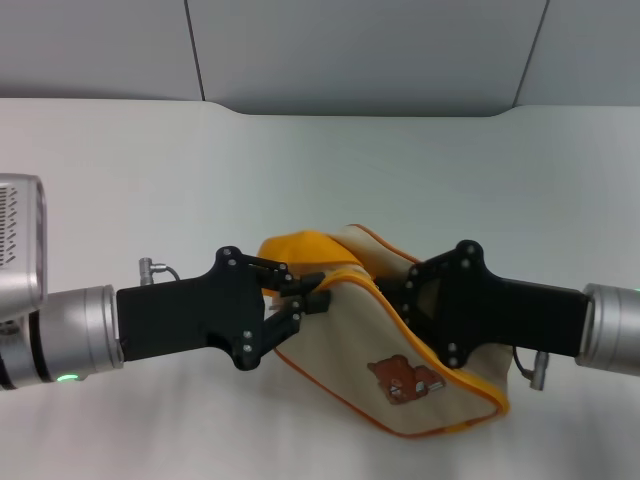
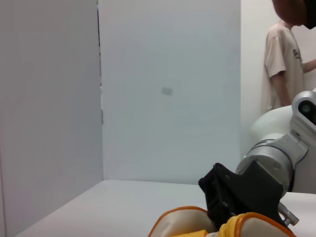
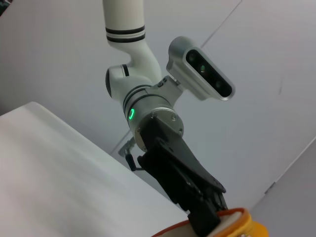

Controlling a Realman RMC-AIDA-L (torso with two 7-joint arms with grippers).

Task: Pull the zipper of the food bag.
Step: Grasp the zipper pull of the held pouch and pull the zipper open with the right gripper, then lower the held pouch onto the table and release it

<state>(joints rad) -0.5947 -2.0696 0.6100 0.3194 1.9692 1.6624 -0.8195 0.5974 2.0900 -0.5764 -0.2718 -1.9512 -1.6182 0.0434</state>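
Here the boxy beige canvas food bag [image 1: 400,370] with orange piping and a brown bear patch lies on the white table [image 1: 150,170], between both grippers. The left gripper [image 1: 305,298] pinches its orange-trimmed zipper [image 1: 345,275] rim. The right gripper [image 1: 395,290] presses against the bag's opposite side; its jaws are closed.

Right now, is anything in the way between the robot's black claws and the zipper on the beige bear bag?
Nothing visible is. The left gripper is already at the orange-trimmed rim of the beige canvas food bag, where the zipper runs. The right gripper is against the bag's other side.
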